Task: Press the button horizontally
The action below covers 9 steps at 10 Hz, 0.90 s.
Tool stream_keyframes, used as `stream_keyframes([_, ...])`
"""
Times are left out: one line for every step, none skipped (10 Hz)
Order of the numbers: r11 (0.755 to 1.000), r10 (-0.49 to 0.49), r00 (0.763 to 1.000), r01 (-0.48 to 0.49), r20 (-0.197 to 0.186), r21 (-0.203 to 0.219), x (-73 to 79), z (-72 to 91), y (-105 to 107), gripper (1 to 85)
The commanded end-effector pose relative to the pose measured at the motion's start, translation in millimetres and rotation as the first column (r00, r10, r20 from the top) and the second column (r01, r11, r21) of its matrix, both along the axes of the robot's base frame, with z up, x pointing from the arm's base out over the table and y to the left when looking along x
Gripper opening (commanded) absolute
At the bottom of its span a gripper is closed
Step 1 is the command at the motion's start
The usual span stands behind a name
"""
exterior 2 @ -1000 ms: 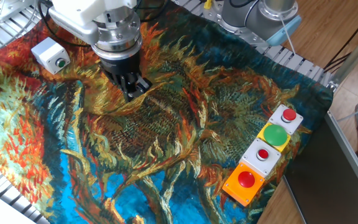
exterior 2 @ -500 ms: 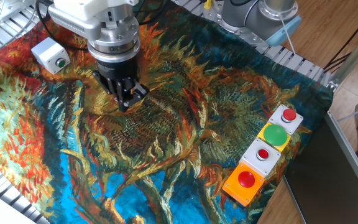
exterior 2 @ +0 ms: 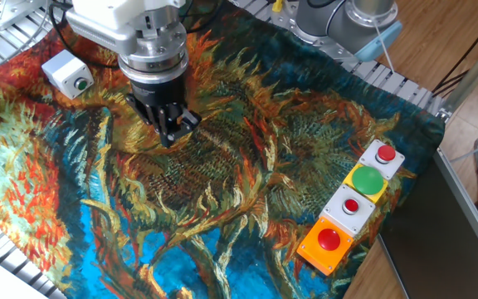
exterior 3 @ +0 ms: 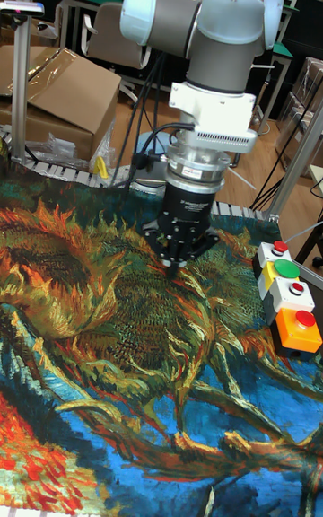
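The button (exterior 2: pixel 80 83) is a small green disc in the side face of a white cube-shaped box (exterior 2: pixel 66 70) at the far left of the fixed view, on the painted cloth. My gripper (exterior 2: pixel 173 131) points down at the cloth to the right of the box, about a box-and-a-half's width from it and slightly nearer the camera. In the tall fixed view the gripper (exterior 3: pixel 172 269) tapers to one point, its fingertips touching, with nothing held. That view does not include the white box.
A row of button boxes lies at the right edge of the cloth: a red button on grey (exterior 2: pixel 385 154), a large green dome on yellow (exterior 2: pixel 368 180), a small red one on grey (exterior 2: pixel 351 206), and a red one on orange (exterior 2: pixel 329 240). A metal rail (exterior 2: pixel 397 83) borders the table behind.
The gripper has shifted a little toward the camera over the last second, then nearly stopped. The boxes have not moved.
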<state>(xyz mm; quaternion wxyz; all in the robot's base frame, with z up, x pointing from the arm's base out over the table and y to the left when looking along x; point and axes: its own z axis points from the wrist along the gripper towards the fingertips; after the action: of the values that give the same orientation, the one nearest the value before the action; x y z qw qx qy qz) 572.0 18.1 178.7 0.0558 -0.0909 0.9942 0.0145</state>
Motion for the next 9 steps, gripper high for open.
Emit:
stream_keyframes([0.991,0.110,0.994,-0.111,-0.020,-0.068,-22.4,-16.2,-45,1.3])
stream_keyframes([0.983,0.161,0.987,-0.160,-0.002,-0.092,-18.2,-16.5,-51,4.0])
stream_keyframes([0.984,0.165,0.986,-0.165,-0.006,-0.067,-20.2,-16.9,-45,18.7])
stream_keyframes([0.987,0.145,0.988,-0.147,-0.045,-0.059,-30.4,-17.7,-45,27.7])
stream_keyframes([0.979,0.140,0.988,-0.147,-0.063,-0.144,-32.0,-16.6,-67,27.7])
stream_keyframes([0.954,0.129,0.991,-0.134,-0.036,-0.269,-20.8,-12.8,-96,36.3])
stream_keyframes([0.919,0.105,0.993,-0.114,-0.045,-0.377,-19.7,-12.8,-119,36.7])
stream_keyframes([0.876,0.048,0.993,-0.092,-0.104,-0.474,-32.4,-8.1,-150,35.3])
stream_keyframes([0.891,0.053,0.991,-0.102,-0.122,-0.442,-36.6,-11.3,-157,35.7])
